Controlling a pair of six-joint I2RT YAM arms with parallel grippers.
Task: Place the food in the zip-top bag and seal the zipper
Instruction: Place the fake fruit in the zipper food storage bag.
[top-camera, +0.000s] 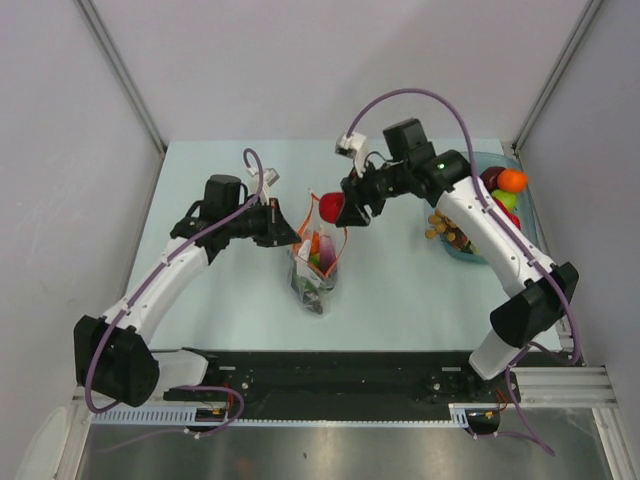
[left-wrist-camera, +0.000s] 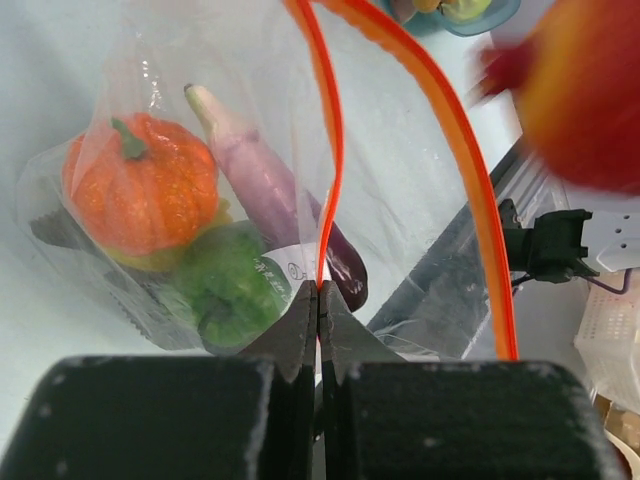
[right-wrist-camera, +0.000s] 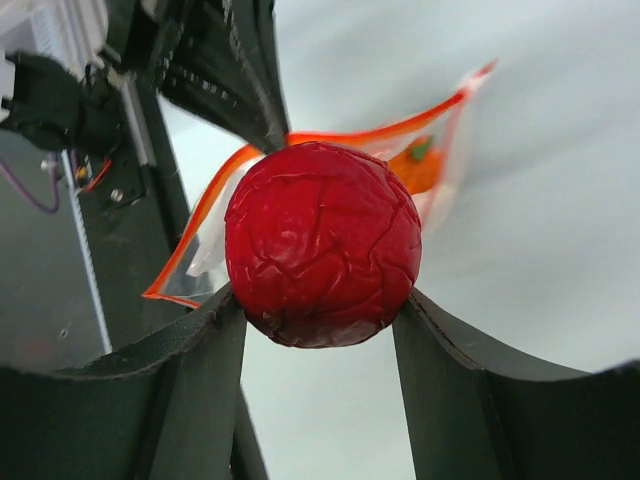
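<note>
Table (top-camera: 400, 290) carries the blue tray (top-camera: 462, 256) of toy food (top-camera: 510, 182) at 3 o'clock and, at its centre, the zip-top bag (top-camera: 318, 280) standing mouth up with a pumpkin (left-wrist-camera: 140, 185), eggplant (left-wrist-camera: 265, 200) and green pepper (left-wrist-camera: 225, 290) inside. The left jaws are pinched fully together on the bag's orange-red zipper (left-wrist-camera: 337, 150) at its 9 o'clock rim. The right jaws, partly spread, clamp 1 red ball-shaped fruit (right-wrist-camera: 322, 258) over the open mouth's 12 o'clock end.

Open mouth, crowded floor
The crinkly clear plastic bag (top-camera: 318, 270) gapes between orange-red zipper strips (left-wrist-camera: 337, 150); orange toy pumpkin (left-wrist-camera: 140, 185), purple aubergine (left-wrist-camera: 265, 185) and green pepper (left-wrist-camera: 225, 290) fill its bottom.
</note>
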